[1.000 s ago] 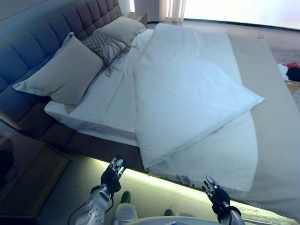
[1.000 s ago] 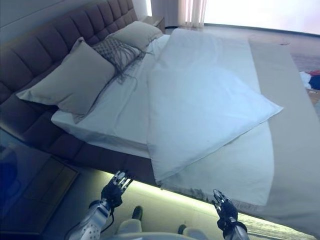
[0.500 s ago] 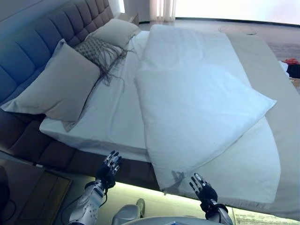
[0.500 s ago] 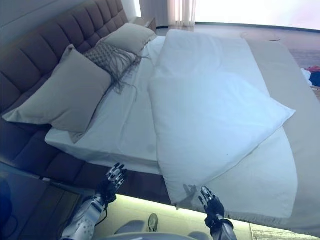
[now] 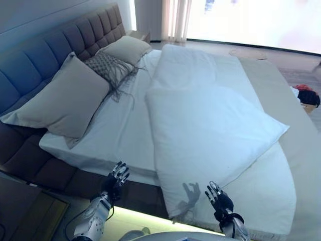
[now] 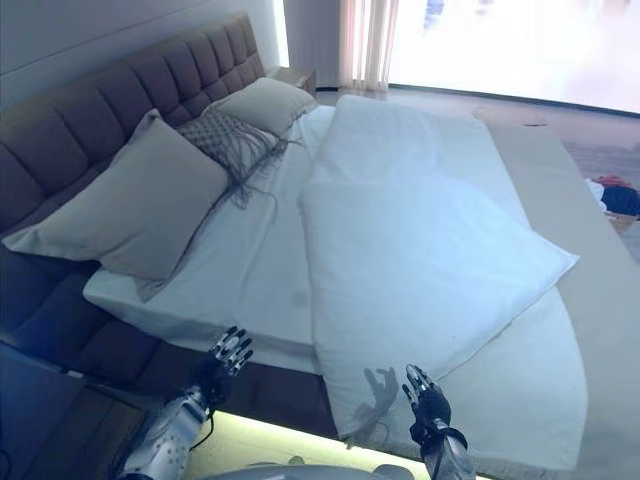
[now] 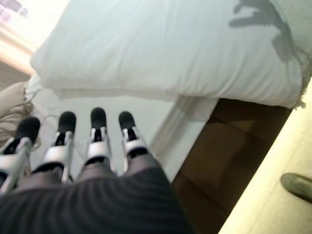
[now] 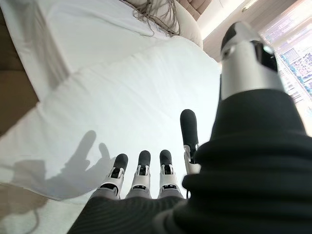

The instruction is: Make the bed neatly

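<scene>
A white duvet (image 5: 210, 125) lies folded back over the middle of the bed, its near corner hanging over the mattress edge. White sheet (image 5: 120, 125) shows bare to its left. Two beige pillows (image 5: 62, 100) (image 5: 125, 48) and a fringed patterned cushion (image 5: 108, 65) lean at the padded headboard (image 5: 45, 55). My left hand (image 5: 116, 178) hovers open by the bed's near side, below the sheet's edge. Open too, my right hand (image 5: 219, 200) hangs just above the duvet's near corner, touching nothing. In the right wrist view the duvet (image 8: 122, 102) spreads past my straight fingers (image 8: 141, 170).
A beige bedspread (image 5: 296, 125) covers the bed's right side. A wooden bedside table (image 5: 30, 216) stands at the lower left, another (image 6: 295, 75) at the far end of the headboard. Dark and red items (image 5: 303, 94) lie on the floor at the right. Lit floor runs under the bed frame (image 7: 229, 151).
The camera has moved closer to the bed and tilted up. Both hands rose toward the bed's edge; the right hand now hovers over the duvet's corner.
</scene>
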Motion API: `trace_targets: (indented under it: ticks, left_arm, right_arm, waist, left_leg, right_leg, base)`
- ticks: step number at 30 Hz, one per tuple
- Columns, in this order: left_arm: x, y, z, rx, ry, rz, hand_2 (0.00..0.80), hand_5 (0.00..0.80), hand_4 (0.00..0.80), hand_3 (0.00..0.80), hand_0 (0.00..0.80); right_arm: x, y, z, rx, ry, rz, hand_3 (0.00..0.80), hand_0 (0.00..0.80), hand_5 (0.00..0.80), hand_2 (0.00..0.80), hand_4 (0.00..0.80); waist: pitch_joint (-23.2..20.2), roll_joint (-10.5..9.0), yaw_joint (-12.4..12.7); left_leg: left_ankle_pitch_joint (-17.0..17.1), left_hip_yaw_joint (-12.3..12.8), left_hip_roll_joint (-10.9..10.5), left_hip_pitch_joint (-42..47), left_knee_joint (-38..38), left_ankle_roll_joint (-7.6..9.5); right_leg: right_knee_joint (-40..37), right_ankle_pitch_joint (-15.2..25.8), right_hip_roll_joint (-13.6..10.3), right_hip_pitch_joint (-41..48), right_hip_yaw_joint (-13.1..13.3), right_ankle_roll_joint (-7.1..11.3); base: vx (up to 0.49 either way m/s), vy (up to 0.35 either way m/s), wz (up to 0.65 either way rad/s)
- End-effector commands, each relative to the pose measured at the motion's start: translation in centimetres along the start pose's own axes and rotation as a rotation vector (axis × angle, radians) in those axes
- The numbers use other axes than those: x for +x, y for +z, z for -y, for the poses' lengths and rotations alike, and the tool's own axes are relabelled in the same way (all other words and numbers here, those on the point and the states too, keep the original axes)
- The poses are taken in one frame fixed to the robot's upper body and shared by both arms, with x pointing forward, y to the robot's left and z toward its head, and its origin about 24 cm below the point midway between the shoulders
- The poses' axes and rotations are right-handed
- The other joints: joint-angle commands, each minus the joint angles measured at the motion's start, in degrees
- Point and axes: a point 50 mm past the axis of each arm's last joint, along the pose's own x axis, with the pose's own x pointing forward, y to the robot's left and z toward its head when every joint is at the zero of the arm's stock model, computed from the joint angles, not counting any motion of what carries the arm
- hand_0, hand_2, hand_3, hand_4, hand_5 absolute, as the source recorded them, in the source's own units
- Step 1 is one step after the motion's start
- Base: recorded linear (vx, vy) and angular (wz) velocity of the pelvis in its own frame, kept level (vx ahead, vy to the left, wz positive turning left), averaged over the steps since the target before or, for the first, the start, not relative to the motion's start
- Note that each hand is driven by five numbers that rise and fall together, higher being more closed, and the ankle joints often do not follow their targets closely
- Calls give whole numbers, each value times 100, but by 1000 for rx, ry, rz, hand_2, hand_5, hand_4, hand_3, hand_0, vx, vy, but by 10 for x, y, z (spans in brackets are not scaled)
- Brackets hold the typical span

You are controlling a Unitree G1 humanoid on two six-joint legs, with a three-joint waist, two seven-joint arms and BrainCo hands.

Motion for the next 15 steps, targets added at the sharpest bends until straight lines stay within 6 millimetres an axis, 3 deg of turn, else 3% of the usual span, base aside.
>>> trace_targets:
  ticks: [1,8,12,14,15]
  left_arm:
    - [12,36,15,31,-71,145,0,0,0,0,0]
    - [9,39,6,47,-37,141,0,0,0,0,0]
    - [11,39,3,74,-63,91,0,0,0,0,0]
    - [13,39,6,103,-83,63,0,0,0,0,0]
    - [14,39,6,124,-96,45,0,0,0,0,0]
  right_arm:
    - [12,31,-12,54,41,113,0,0,0,0,0]
    - [20,48,3,127,-78,143,0,0,0,0,0]
    - [18,61,27,299,-177,206,0,0,0,0,0]
    - [17,62,37,353,-206,220,0,0,0,0,0]
    - [16,63,45,361,-235,226,0,0,0,0,0]
  waist:
    - [137,24,96]
    - [201,-18,251]
    - [285,10,193]
    - [325,-1,177]
    - [396,-1,159]
  left_leg:
    - [49,-113,59,-34,198,166]
    - [-122,-138,410,-91,503,-50]
    - [-57,175,601,-114,470,-129]
    - [-59,188,553,-173,469,-91]
    - [-81,179,486,-177,487,-10]
  right_leg:
    - [-218,1299,-38,60,79,-129]
    - [-379,837,66,251,-80,-104]
    - [-259,715,38,252,-294,-113]
    - [-21,721,-46,173,-348,-67]
    - [495,872,-158,-43,-361,-13]
  base:
    - [42,-164,-1]
    - [62,-147,1]
    - [42,-35,8]
    - [34,4,28]
    - [85,12,32]
